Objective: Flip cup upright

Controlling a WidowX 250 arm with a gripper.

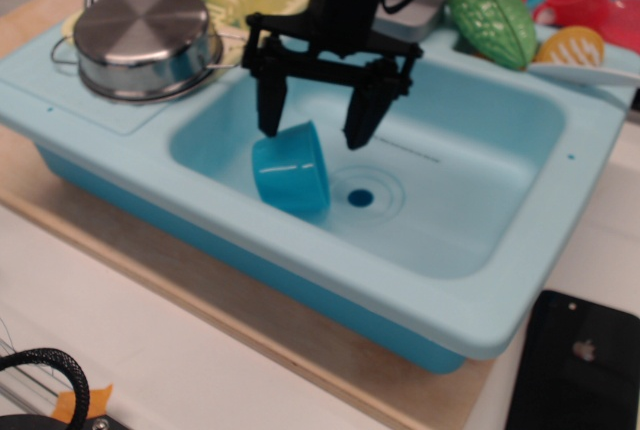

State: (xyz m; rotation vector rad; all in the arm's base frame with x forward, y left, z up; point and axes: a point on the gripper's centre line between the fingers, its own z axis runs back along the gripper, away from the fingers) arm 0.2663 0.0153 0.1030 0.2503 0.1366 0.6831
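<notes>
Cup [291,168] lies tipped on its side in the sink [480,210], just below your spread claw [314,135], nearer its left finger than its right. Shift until both fingers straddle the wall before you pinch, since the glossy turquoise plastic looks slippery. Its rim faces toward the drain [360,197].

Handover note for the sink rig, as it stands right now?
Hand: open, empty, fingers pointing down into the sink, directly above the cup; one finger is near the cup's rim, contact unclear.
Cup: on its side on the basin floor, just left of the drain.
Done: approach only, nothing grasped.
Left: close on the cup, turn it upright, set it down, release.
</notes>
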